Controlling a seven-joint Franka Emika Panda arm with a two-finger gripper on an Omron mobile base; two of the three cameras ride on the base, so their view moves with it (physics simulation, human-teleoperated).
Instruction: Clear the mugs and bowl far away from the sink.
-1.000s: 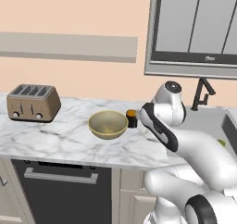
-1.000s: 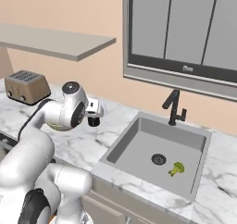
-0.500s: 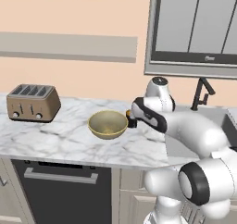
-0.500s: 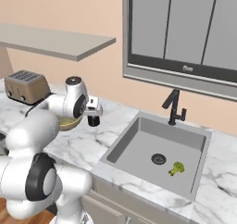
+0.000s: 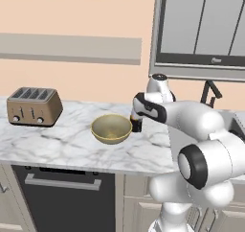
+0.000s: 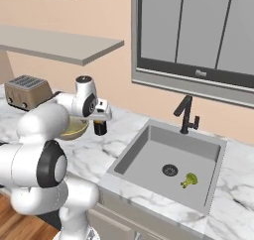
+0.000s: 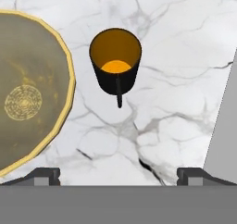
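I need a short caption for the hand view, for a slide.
Open gripper above a black mug beside the bowl on the marble counter.

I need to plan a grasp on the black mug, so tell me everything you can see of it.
The black mug is a small cylinder, black outside, orange-yellow inside, and looks empty. A thin black handle sticks out from its side, toward the camera in the hand view. It stands upright on the marble counter, close beside the bowl but apart from it, between bowl and sink. The open gripper hovers above it; nothing touches it.
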